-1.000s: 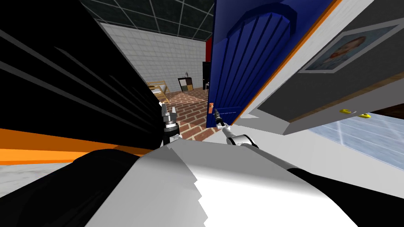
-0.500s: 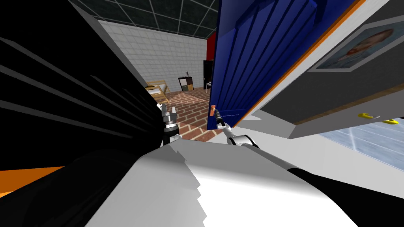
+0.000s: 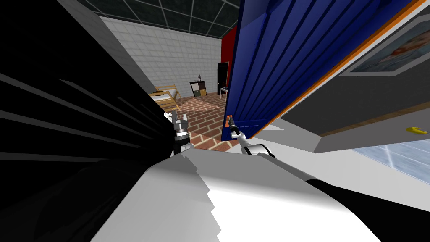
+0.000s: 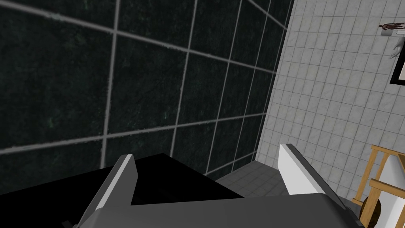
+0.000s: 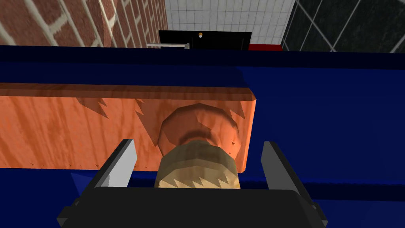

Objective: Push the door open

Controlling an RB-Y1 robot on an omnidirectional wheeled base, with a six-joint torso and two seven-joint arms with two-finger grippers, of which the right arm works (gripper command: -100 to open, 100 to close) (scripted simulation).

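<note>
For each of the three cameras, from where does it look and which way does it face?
Head view: on the head, looking down and forward; blue door at right, brick floor ahead; left pincer and right pincer show.
Left wrist view: on the left hand, pointing upward; its open fingers show.
Right wrist view: on the right hand, facing the door's orange plate; the tan knob sits between its open fingers, untouched.
Shared: head and right wrist views show the blue door and orange plate.
</note>
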